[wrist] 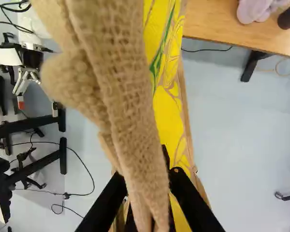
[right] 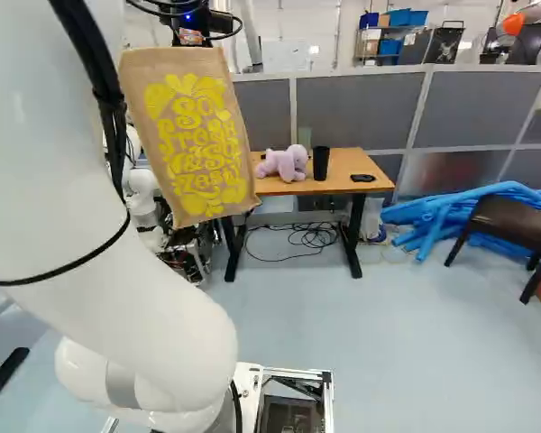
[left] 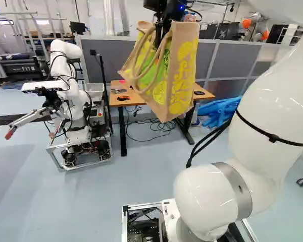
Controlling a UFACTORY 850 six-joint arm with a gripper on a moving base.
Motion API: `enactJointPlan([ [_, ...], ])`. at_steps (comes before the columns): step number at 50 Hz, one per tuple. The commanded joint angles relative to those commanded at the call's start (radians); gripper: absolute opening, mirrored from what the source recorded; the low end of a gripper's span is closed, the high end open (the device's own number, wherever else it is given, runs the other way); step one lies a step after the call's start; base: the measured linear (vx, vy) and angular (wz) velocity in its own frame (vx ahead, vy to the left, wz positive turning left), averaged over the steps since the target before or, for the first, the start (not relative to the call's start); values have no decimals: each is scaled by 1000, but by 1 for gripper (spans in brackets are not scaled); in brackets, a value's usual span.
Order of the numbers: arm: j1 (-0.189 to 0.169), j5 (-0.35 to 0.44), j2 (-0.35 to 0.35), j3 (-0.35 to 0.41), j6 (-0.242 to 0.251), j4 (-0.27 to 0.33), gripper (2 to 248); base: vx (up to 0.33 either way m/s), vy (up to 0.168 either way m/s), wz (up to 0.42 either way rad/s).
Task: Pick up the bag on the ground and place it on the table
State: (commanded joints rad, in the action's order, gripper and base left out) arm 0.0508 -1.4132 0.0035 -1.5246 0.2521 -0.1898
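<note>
Tool [left: 161,30] holds bag [left: 181,70] by its handles, hanging in air. Bench [right: 347,164] at base's 12 o'clock, plush [right: 284,164] on it.

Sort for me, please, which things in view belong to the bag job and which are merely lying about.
Part of the job: bag, hanging from the gripper; table, its destination.
Lying about: lilac plush toy, black cup, blue tubes, cables beneath the table.

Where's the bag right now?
The bag hangs in the air from the gripper, at the upper left of the right base view, seen between the white arm and the wooden table.
</note>
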Motion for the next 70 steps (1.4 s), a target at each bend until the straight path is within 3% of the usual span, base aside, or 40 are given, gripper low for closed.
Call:
enactJointPlan([
  [70, 0, 0, 0, 0, 0, 0, 22, 19, -60, -295],
])
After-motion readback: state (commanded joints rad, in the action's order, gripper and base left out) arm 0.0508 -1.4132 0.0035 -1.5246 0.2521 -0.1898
